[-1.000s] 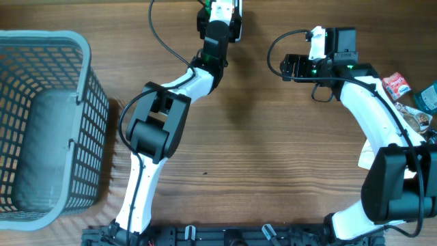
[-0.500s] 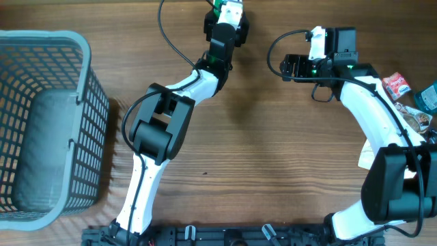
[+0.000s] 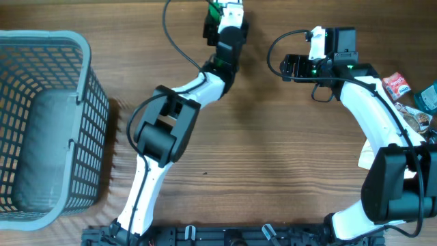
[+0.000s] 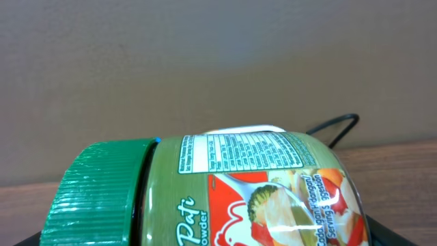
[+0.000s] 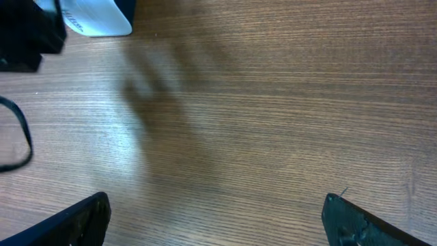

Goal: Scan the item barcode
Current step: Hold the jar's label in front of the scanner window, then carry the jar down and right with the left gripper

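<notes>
A basket [image 3: 41,37] stands on the table [image 3: 273,150] at the frame's left edge. A jar [image 3: 214,8] sits top centre, in the left gripper [image 3: 222,8]. Packets [image 3: 397,85] lie at the right edge.

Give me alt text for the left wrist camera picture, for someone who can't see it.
A green jar, turned on its side, fills the lower frame, its ribbed green cap at left and a white nutrition panel above a red label picturing broccoli. Behind it are a beige wall, a black cable and wooden table.
</notes>
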Robot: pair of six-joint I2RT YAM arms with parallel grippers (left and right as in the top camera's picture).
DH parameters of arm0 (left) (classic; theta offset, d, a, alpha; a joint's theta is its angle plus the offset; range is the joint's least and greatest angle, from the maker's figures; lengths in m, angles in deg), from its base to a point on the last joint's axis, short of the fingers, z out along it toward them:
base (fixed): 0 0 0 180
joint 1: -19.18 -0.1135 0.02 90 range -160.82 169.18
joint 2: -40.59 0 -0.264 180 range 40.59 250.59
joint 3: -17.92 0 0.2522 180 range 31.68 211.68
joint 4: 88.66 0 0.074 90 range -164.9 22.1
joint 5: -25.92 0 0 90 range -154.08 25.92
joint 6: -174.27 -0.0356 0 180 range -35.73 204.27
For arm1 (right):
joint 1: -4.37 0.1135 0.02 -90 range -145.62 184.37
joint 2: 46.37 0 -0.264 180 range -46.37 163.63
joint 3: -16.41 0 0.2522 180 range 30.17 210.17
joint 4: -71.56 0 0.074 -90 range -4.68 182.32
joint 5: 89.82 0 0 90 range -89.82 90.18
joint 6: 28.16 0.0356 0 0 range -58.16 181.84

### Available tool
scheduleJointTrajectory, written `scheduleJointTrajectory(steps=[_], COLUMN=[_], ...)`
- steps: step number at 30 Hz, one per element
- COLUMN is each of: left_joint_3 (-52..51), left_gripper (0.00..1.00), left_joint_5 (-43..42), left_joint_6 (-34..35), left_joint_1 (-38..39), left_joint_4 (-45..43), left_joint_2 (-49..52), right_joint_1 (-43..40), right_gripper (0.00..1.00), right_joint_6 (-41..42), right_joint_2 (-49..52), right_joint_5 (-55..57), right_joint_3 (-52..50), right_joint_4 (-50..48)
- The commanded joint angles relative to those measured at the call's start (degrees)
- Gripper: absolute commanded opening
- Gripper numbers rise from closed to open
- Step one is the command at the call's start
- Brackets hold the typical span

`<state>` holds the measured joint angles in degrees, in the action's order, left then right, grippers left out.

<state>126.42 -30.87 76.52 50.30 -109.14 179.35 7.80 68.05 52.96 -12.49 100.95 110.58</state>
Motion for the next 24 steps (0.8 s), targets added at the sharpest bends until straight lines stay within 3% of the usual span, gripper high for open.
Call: scheduleJointTrajectory(steps=[1, 11, 24], left_joint_3=[1.4, 1.4, 1.4], left_gripper=[0.81, 0.77, 0.78], left_joint_5=[7.1, 6.6, 2.6], left_joint_6=[-0.9, 7.6, 19.6], left_joint_1=[2.0, 5.4, 13.4], left_joint_4=[3.5, 22.5, 46.0], left_joint_2=[-5.7, -13.6, -18.8], right_joint_1=[-0.1, -2.2, -16.7], right_gripper=[1.0, 1.0, 1.0], right_joint_6=[1.5, 6.6, 11.4], right_joint_2=[0.7, -2.4, -21.5], right_joint_5=[-1.0, -1.0, -2.5], right_joint_3=[1.1, 1.4, 2.4], right_joint_4=[0.0, 1.0, 9.9])
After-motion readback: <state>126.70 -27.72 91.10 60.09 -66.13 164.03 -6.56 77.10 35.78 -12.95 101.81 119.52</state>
